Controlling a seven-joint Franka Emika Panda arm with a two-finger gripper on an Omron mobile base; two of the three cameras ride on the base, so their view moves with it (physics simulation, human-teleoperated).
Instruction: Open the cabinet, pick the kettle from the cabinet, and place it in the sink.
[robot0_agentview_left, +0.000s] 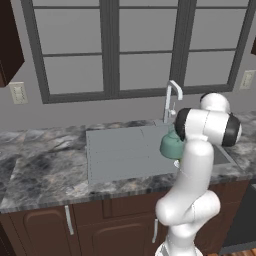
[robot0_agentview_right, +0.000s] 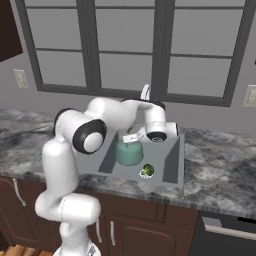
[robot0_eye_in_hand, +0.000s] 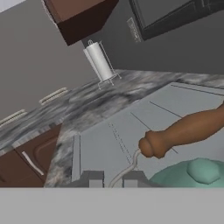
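The teal kettle (robot0_agentview_right: 128, 152) hangs just over the grey sink (robot0_agentview_right: 170, 160), near the basin's middle, held by its thin arched handle (robot0_eye_in_hand: 127, 168), on which the jaws of the gripper (robot0_eye_in_hand: 113, 178) are clamped shut. A broccoli piece (robot0_agentview_right: 147, 171) lies in the basin beside it. The curved faucet (robot0_agentview_left: 171, 100) stands behind, on the marbled countertop (robot0_agentview_left: 45, 165); a paper-towel roll (robot0_eye_in_hand: 99, 61) stands farther along.

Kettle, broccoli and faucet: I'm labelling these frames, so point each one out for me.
Rounded teal-green kettle (robot0_agentview_right: 128, 153), right base view, on its front body wall.
Small green broccoli piece (robot0_agentview_right: 147, 171), right base view, on its top.
Curved silver faucet (robot0_agentview_left: 168, 100), left base view, on its upright pipe.
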